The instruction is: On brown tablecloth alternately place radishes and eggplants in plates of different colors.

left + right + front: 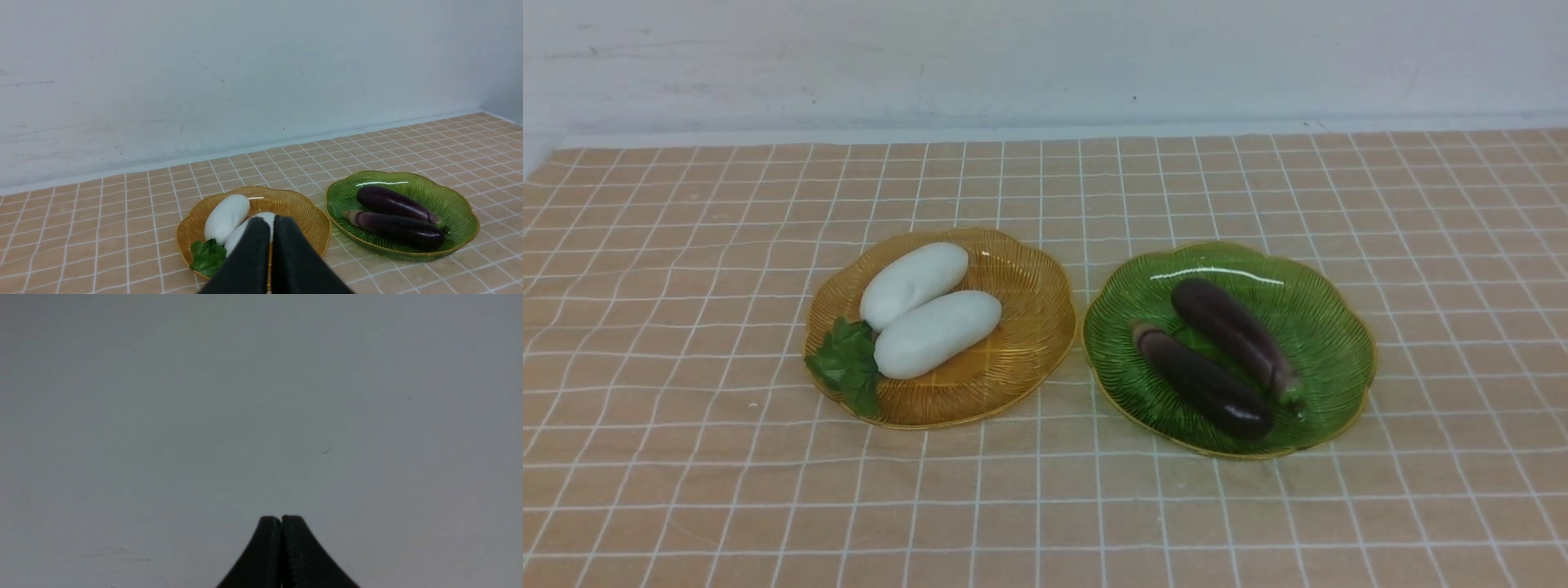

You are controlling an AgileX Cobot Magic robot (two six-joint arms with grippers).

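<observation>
White radishes on amber plate just beyond closed, empty left gripper, right gripper closed, facing wall

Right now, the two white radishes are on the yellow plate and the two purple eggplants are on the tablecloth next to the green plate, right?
Not quite. The eggplants lie inside the green plate, not on the tablecloth; the front view shows it. The radishes are indeed on the yellow plate.

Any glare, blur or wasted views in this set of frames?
Front view: soft focus, white glare streak on the translucent green scalloped plate. Left wrist view: sharper; closed black left gripper hides part of one white toy radish. Right wrist view: only blank grey wall behind the closed right gripper.
</observation>
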